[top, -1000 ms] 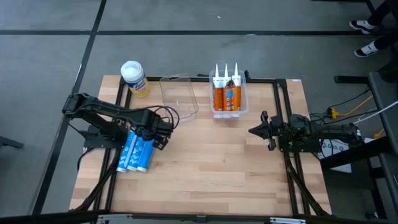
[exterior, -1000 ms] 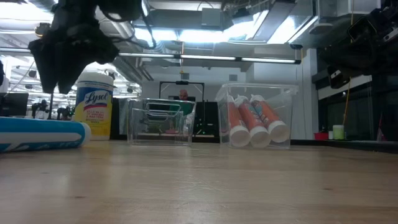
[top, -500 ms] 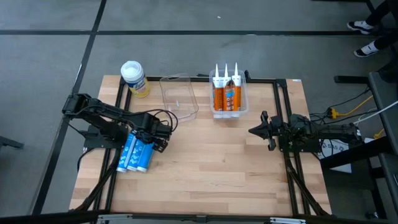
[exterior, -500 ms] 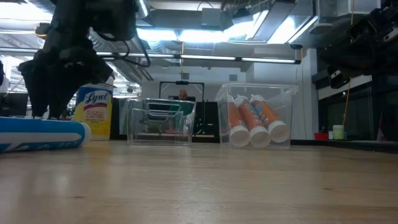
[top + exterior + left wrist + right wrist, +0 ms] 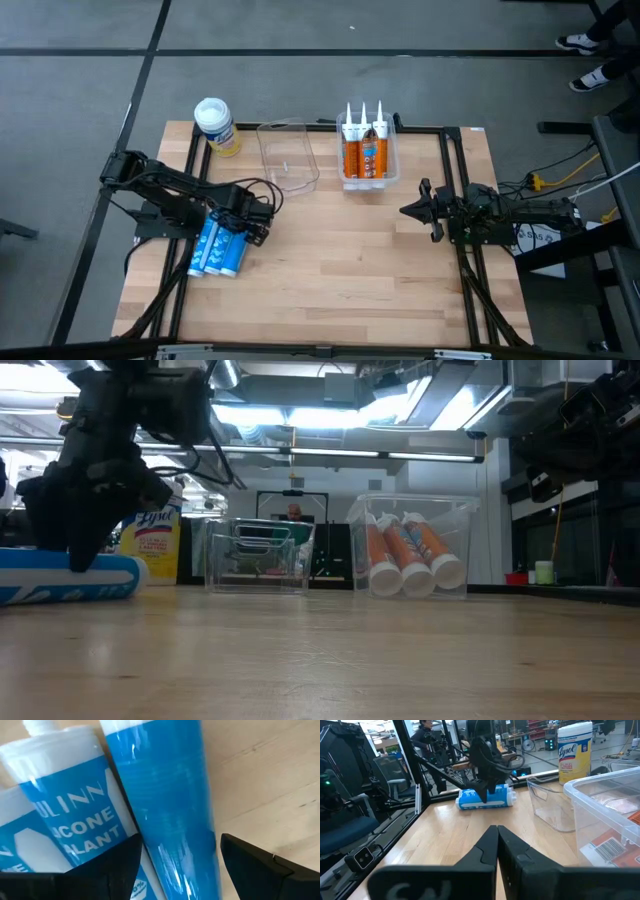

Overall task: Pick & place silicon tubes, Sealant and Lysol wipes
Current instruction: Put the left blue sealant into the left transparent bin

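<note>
Three blue tubes (image 5: 218,245) on wooden table (image 5: 350,260); left jaws spread, right pressed together.

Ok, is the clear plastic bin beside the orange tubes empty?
Empty: the clear plastic bin shows only bare table through it; the orange tubes fill its neighbour.

The silicone tubes (image 5: 217,246) lie side by side on the table's (image 5: 340,260) left. Behind them stands the Lysol wipes (image 5: 215,125). An empty bin (image 5: 287,155) sits left of the bin (image 5: 368,178) holding sealant tubes (image 5: 364,147).
</note>
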Robot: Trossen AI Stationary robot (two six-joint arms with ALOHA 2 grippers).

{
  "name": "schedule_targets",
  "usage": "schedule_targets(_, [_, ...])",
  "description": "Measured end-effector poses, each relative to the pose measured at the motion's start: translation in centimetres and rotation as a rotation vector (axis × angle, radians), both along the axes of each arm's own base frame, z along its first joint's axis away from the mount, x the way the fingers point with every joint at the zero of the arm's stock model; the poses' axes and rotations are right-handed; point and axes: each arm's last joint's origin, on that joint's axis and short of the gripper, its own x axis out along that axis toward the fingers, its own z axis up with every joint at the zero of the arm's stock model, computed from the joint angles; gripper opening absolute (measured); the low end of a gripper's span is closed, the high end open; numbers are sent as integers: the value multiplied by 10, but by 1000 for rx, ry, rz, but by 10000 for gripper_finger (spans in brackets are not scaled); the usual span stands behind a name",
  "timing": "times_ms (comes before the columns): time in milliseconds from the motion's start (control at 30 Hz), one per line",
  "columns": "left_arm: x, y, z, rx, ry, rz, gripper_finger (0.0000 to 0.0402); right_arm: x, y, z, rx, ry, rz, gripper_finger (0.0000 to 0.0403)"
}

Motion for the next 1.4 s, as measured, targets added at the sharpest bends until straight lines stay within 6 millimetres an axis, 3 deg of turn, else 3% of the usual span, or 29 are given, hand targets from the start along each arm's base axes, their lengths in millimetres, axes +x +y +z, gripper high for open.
schedule_targets(1400, [0, 3, -5, 106, -17, 90, 265, 0, 0, 0, 0, 0, 0, 12])
